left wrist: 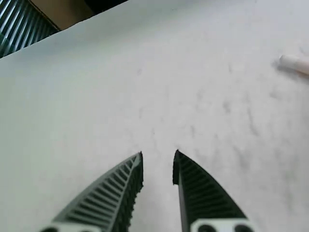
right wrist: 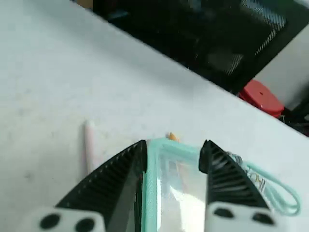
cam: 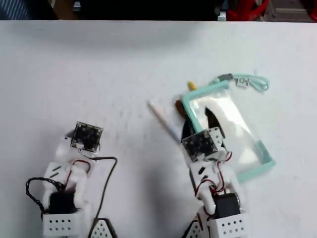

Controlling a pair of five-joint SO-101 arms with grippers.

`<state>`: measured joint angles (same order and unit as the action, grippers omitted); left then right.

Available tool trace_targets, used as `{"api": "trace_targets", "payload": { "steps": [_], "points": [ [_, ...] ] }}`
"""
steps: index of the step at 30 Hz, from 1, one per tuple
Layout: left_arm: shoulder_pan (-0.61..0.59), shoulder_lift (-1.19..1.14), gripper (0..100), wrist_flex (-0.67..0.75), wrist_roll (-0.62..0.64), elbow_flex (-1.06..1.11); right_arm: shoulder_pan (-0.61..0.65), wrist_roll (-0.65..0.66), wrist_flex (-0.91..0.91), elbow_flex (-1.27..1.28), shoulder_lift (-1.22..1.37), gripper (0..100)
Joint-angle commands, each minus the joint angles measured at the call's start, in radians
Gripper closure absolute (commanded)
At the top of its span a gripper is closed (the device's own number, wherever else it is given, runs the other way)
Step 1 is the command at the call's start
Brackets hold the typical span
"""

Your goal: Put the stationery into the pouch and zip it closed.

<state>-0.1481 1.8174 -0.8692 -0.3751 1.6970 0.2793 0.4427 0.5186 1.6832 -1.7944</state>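
A clear pouch (cam: 233, 131) with a teal border lies flat right of the table's middle, its teal strap (cam: 252, 82) at the far end. My right gripper (cam: 199, 123) is open and stands over the pouch's near left edge, one finger on each side of the teal rim (right wrist: 150, 183). A white pen (cam: 161, 119) lies just left of the pouch. A brown item (cam: 179, 108) and a yellow one (cam: 191, 86) sit by its far left corner. My left gripper (left wrist: 158, 159) is open above bare table at the left, and the pen's end (left wrist: 295, 64) lies far off.
The white table (cam: 99, 64) has wide free room to the left and at the back. Its far edge runs along the top of the high view, with dark floor and a red object (right wrist: 260, 96) beyond. Both arm bases stand at the near edge.
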Motion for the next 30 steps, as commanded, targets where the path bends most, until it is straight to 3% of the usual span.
{"api": "trace_targets", "payload": {
  "steps": [1,6,13,17,22,25,30],
  "points": [
    [0.010,0.010,88,-0.003,-0.011,-0.005,0.030,0.002,-0.021,0.008,0.001,81.5],
    [0.008,0.010,88,0.009,-0.006,-0.005,0.030,0.002,0.165,0.008,-0.004,81.5],
    [-0.056,0.010,83,0.046,0.140,-0.006,-0.039,0.003,0.105,0.005,-0.007,81.7],
    [-0.102,0.010,83,0.069,0.157,-0.005,-0.076,0.002,0.114,-0.015,-0.005,81.7],
    [-0.104,0.010,83,0.069,0.153,-0.005,-0.093,-0.092,0.133,0.005,-0.005,81.8],
    [-0.079,0.010,83,0.066,0.153,-0.006,-0.096,-0.097,0.139,0.008,-0.001,81.8],
    [0.081,0.010,83,-0.021,0.100,-0.120,-0.127,-0.098,0.142,0.008,-0.001,81.8]
  ]
}}
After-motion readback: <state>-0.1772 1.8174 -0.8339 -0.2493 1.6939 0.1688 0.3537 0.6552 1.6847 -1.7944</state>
